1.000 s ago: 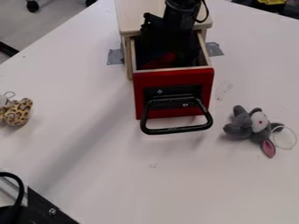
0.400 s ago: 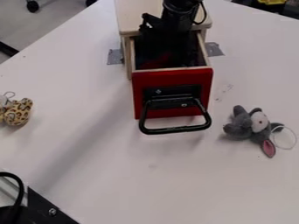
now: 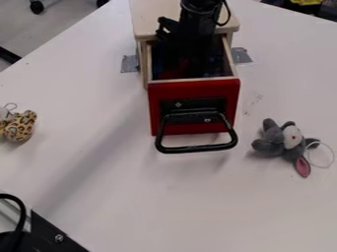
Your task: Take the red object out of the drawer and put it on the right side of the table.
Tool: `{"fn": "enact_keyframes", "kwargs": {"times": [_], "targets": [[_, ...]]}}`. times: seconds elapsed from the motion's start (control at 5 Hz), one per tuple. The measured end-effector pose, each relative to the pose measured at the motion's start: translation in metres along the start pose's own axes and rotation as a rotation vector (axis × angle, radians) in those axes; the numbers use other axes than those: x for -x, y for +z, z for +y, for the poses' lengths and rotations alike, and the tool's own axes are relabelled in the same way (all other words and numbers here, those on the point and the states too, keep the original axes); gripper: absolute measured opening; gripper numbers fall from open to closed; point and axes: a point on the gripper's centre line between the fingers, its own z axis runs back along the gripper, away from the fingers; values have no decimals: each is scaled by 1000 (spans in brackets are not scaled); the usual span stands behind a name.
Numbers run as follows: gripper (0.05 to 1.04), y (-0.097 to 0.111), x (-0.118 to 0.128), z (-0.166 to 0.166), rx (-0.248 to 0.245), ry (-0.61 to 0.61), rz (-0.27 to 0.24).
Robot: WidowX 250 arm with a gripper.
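Drawer point(image 3: 162, 101) open, red object point(image 3: 183, 66) inside.
It lies low beside the gripper point(image 3: 189, 60), whose grip I cannot tell; lifting out and placing on the table point(image 3: 204, 202) remain.

You've got a drawer point(image 3: 193, 106) with a smooth, slightly glossy red front and pale wooden edges, and its black handle point(image 3: 196, 148) has a soft shine. The box top point(image 3: 152, 19) looks like smooth light wood. Your table point(image 3: 99, 113) is smooth and whitish; the grey toy point(image 3: 280, 141) looks like fuzzy cloth.
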Motion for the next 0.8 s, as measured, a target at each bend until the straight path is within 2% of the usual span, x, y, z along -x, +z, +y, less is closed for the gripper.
{"fn": "enact_keyframes", "kwargs": {"times": [0.4, 0.8], "targets": [[506, 39, -3, 4, 18, 3, -77], [496, 70, -1, 11, 38, 10, -129]]}}
